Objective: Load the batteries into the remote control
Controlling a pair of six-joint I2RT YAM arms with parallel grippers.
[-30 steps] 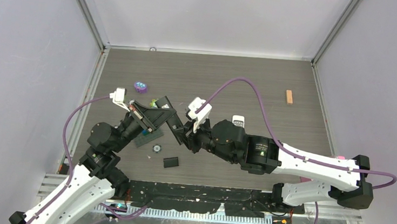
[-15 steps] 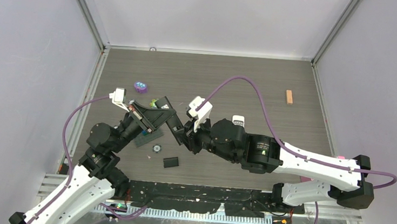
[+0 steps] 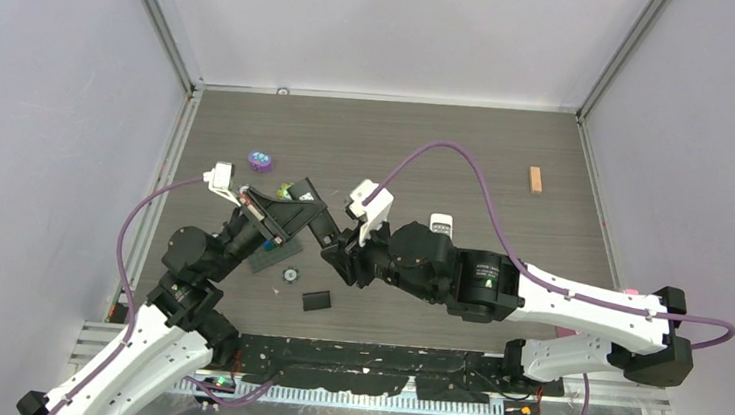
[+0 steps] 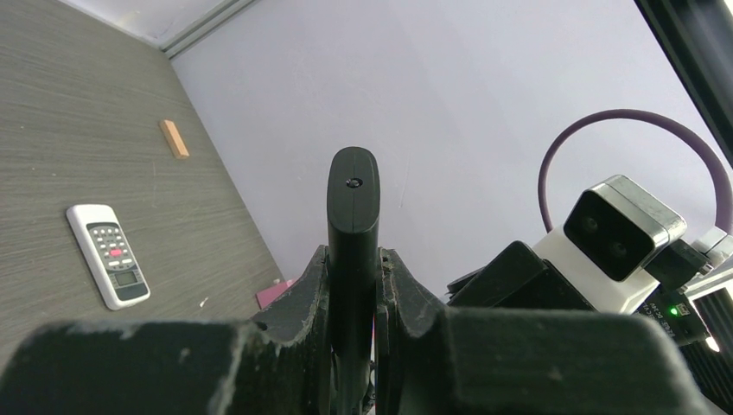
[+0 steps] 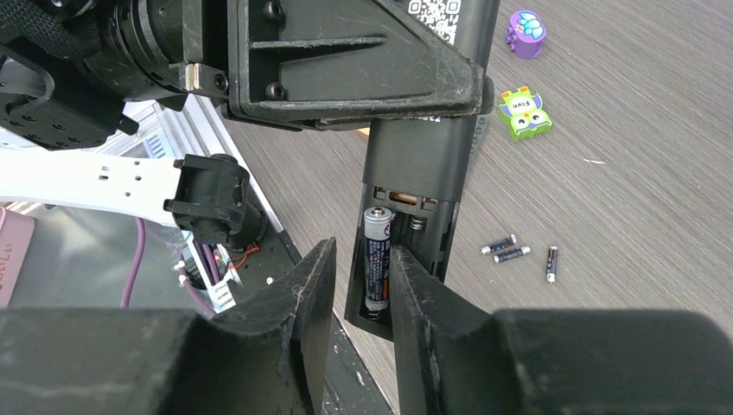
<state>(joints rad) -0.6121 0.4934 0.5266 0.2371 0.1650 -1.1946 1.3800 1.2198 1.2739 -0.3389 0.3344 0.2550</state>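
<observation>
My left gripper (image 4: 353, 255) is shut on the black remote control (image 4: 353, 199), holding it off the table (image 3: 320, 225). Its open battery compartment faces my right gripper (image 5: 363, 252). One of the batteries (image 5: 378, 259) lies in the left slot. The right slot shows only a bare spring (image 5: 417, 225). The right gripper's jaws stand open just in front of the compartment, and the right finger (image 5: 415, 298) is close beside the seated cell. Three loose batteries (image 5: 512, 253) lie on the table beyond the remote.
A white remote (image 3: 441, 222) lies behind the right arm. The black battery cover (image 3: 316, 301) and a small disc (image 3: 289, 275) lie near the front. A purple toy (image 3: 260, 162), a green toy (image 5: 524, 112) and a wooden block (image 3: 536, 179) are also on the table.
My right gripper has opened a little and shifted slightly toward the near left at the remote's lower end. The left arm and the remote have stayed still.
</observation>
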